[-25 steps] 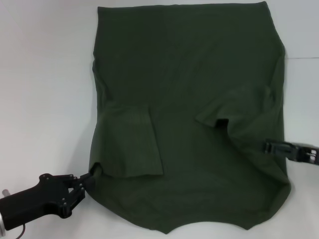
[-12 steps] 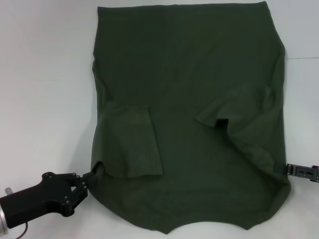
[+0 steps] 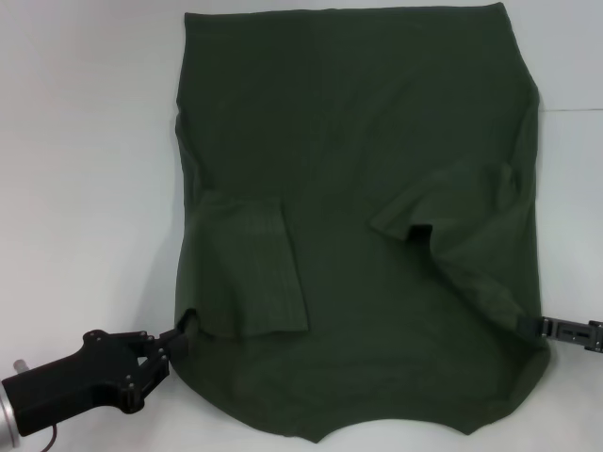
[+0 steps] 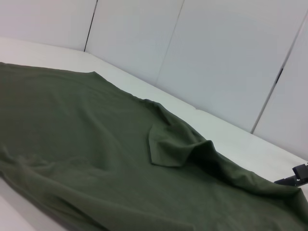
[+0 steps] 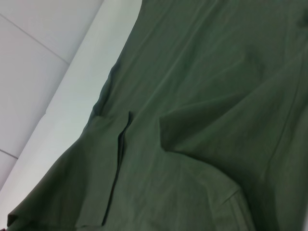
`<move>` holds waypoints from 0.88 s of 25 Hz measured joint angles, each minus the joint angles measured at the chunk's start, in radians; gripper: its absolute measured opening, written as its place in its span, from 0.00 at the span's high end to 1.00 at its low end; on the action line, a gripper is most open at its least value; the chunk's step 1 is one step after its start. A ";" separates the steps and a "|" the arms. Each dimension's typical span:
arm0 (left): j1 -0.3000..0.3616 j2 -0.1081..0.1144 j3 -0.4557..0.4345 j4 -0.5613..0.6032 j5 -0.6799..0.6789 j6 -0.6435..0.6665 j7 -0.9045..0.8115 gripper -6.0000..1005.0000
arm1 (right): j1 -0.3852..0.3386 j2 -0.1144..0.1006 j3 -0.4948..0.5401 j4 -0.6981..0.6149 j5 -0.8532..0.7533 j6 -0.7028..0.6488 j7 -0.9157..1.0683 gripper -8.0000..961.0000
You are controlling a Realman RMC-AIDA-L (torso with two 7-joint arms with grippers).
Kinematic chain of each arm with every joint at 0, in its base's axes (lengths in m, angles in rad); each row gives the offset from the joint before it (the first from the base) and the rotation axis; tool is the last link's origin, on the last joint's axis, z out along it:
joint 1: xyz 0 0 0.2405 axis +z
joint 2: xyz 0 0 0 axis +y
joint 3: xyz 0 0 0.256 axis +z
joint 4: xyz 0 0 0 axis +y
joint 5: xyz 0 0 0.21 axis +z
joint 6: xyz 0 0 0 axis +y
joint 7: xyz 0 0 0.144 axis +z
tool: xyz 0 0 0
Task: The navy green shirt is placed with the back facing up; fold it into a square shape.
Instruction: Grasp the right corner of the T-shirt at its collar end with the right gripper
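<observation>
The navy green shirt (image 3: 358, 141) lies spread flat on the white table (image 3: 85, 141), with both short sleeves folded inward onto its body. It also fills the left wrist view (image 4: 96, 144) and the right wrist view (image 5: 216, 96). My left gripper (image 3: 177, 337) is at the shirt's near left corner, shut on the curled-up edge of the fabric. My right gripper (image 3: 529, 326) touches the shirt's near right edge, where a raised ridge of cloth runs toward it. The same gripper shows far off in the left wrist view (image 4: 298, 175).
Bare white tabletop (image 3: 75, 235) surrounds the shirt on the left and right. Pale wall panels (image 4: 216, 53) stand behind the table's far edge. The shirt's nearest hem reaches the bottom of the head view.
My right gripper has moved from on top of the shirt's right side toward me, down to its near right edge. My left gripper has shifted slightly toward me and inward with the corner.
</observation>
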 joint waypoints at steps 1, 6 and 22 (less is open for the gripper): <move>0.000 0.000 0.000 0.000 0.000 0.000 0.000 0.94 | 0.003 0.003 0.000 0.000 -0.004 0.001 0.000 0.08; 0.000 0.000 -0.002 0.000 0.000 -0.001 0.002 0.94 | 0.013 0.012 0.000 0.001 -0.040 0.000 0.006 0.15; -0.001 0.000 -0.004 -0.003 0.000 -0.002 0.004 0.94 | -0.011 0.014 0.042 -0.010 -0.049 -0.035 -0.008 0.63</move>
